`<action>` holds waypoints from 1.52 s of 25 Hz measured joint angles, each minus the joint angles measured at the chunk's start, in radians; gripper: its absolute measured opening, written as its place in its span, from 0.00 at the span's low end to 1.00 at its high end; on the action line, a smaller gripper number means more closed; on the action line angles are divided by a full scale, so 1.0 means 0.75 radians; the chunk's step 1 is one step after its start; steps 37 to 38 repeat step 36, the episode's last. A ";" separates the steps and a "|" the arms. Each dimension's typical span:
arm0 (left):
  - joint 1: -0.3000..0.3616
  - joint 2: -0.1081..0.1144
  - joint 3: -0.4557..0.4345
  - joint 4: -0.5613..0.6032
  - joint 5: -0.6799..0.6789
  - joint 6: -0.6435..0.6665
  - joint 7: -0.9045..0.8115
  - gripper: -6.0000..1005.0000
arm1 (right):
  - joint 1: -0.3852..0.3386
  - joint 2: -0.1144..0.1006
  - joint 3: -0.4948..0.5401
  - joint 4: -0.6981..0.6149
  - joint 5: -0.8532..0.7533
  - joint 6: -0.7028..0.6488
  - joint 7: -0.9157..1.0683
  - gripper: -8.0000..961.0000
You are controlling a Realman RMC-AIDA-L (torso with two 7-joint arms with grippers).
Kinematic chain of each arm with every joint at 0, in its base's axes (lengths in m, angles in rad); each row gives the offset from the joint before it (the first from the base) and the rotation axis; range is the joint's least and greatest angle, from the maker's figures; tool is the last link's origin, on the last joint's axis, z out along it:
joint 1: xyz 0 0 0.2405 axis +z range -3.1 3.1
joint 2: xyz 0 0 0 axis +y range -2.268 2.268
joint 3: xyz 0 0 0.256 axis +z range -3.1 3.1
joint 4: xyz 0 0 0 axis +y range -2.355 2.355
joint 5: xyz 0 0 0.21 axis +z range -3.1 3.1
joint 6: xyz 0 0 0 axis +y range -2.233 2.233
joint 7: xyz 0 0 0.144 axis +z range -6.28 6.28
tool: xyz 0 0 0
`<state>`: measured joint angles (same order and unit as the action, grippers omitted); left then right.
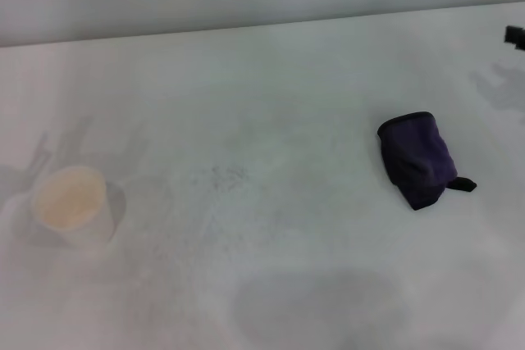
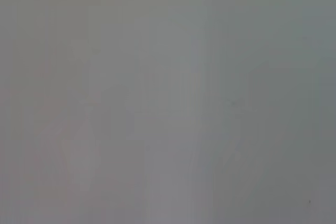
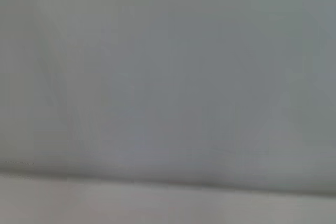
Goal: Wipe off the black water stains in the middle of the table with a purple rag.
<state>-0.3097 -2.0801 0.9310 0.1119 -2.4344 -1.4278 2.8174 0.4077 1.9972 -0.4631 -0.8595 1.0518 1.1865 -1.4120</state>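
The purple rag [image 1: 418, 160] lies crumpled on the white table [image 1: 312, 79], right of the middle, with its black edging showing at the top and at the right corner. No dark brown-black blot shows anywhere on the table; only a faint grey speckled smudge [image 1: 223, 176] marks the middle. A small black part of my right gripper [image 1: 515, 35] pokes in at the right edge, well behind and right of the rag, not touching it. My left gripper is out of view. The left wrist view shows only plain grey surface; the right one also shows the table's edge and a pale strip of table at the bottom.
A white paper cup [image 1: 72, 205] with a pale orange inside stands upright at the front left. Soft arm shadows fall on the table at the far left and far right. The table's back edge meets a grey wall.
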 joint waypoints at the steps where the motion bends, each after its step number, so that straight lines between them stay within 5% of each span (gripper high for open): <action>1: 0.000 0.000 0.000 0.000 0.000 0.001 0.000 0.88 | -0.012 0.001 0.022 0.041 0.066 -0.018 -0.069 0.47; 9: 0.007 0.000 0.000 0.000 0.000 0.014 0.000 0.88 | -0.061 0.001 0.078 0.327 0.477 -0.176 -0.464 0.47; 18: 0.015 0.000 0.000 0.000 0.000 0.014 0.002 0.88 | -0.070 0.003 0.136 0.655 0.997 -0.120 -1.057 0.47; 38: 0.024 -0.006 0.000 -0.039 -0.127 0.015 0.003 0.88 | -0.044 0.006 0.137 0.729 1.179 -0.114 -1.359 0.47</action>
